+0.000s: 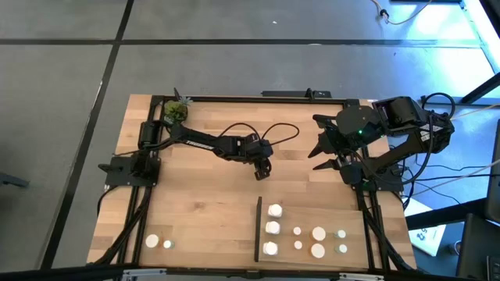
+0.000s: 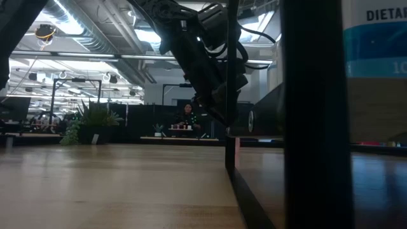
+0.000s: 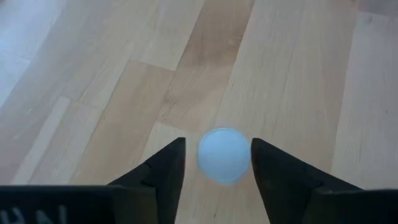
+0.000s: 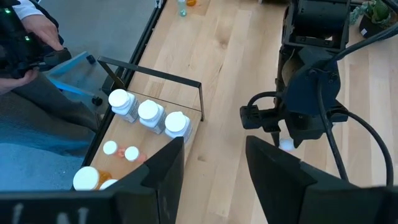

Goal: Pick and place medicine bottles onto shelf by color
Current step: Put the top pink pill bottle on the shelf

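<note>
Left wrist view settles the relation that matters: a small white bottle (image 3: 224, 155) sits squarely between the two dark fingers (image 3: 163, 171) of the left claw (image 1: 262, 172), seen cap-on from above, with a thin gap showing on each side — the jaws are parted around it rather than pressing on it. Its round top faces the camera, so its long axis runs vertical, in line with the claw's reach; whether its base rests on the tabletop (image 1: 203, 211) or hangs just clear cannot be told.

From overhead, this claw hangs over bare wood near the middle of the tabletop, straight up from the black upright strip (image 1: 258, 229) at the shelf's left end. Two more loose bottles (image 1: 159, 242) stand far off at the near left corner. On the shelf the placed bottles stand upright in rows, three larger white ones (image 1: 272, 229) just beside the strip.

Farther right, the right claw (image 1: 328, 152) waits raised at the far right side — jaws parted, holding nothing. The left arm is clearly the nearer one to this bottle.
</note>
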`<state>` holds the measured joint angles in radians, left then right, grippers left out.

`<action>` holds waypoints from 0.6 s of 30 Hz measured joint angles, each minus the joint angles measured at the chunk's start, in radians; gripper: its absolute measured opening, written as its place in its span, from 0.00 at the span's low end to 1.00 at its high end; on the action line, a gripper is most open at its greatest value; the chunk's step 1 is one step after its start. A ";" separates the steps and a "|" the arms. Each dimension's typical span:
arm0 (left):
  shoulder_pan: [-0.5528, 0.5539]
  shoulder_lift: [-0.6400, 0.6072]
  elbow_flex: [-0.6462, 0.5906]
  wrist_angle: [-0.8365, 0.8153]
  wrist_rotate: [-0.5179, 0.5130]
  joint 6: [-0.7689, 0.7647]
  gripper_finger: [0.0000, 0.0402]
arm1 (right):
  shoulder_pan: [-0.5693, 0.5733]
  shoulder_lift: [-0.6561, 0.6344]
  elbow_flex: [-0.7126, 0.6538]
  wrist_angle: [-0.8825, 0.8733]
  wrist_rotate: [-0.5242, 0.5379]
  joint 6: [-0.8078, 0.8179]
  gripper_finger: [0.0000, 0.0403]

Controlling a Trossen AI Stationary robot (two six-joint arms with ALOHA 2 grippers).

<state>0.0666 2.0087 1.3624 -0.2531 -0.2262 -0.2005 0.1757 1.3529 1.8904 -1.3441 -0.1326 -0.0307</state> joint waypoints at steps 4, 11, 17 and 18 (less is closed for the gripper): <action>-0.004 0.000 0.000 0.000 -0.026 0.000 0.49 | 0.000 0.000 0.000 0.000 0.000 -0.001 0.43; -0.005 -0.056 0.001 -0.020 -0.035 0.000 0.52 | 0.000 0.000 0.000 0.000 0.000 0.000 0.43; -0.013 -0.141 0.002 -0.067 -0.053 0.000 0.52 | 0.000 0.000 0.000 0.002 0.000 0.000 0.43; -0.016 -0.162 0.001 -0.100 -0.052 0.000 0.52 | 0.000 0.000 0.000 0.003 0.000 0.000 0.43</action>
<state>0.0509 1.8469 1.3635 -0.3532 -0.2781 -0.2001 0.1754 1.3529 1.8904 -1.3410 -0.1323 -0.0308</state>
